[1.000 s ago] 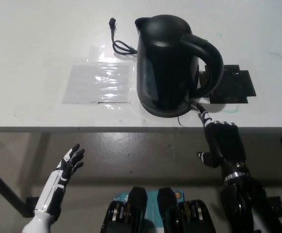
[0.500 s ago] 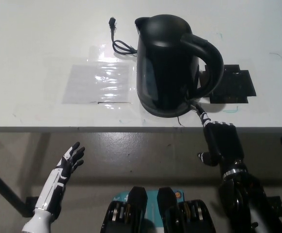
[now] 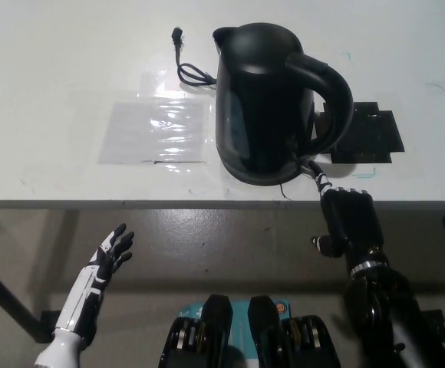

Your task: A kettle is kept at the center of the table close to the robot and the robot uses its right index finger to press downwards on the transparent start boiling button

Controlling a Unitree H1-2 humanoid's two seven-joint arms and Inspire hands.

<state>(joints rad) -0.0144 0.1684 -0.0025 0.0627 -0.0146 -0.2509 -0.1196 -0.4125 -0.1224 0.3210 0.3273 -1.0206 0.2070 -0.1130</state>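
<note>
Right hand (image 3: 347, 217) is reaching up from below the counter (image 3: 54, 92) edge, one finger extended and the rest curled on nothing, its tip meeting the base of the kettle (image 3: 265, 100) under the handle, where the start button is probably sitting, though it is too small to make out. Black and upright, the kettle is standing mid-counter, directly ahead of this hand. Left hand (image 3: 107, 257) is resting low, fingers spread.

The glossy black plastic electric kettle (image 3: 265, 100) stands upright, lid closed, its looped handle toward the black right hand (image 3: 351, 220). That hand's outstretched fingertip (image 3: 317, 177) touches the kettle's base below the handle.
</note>
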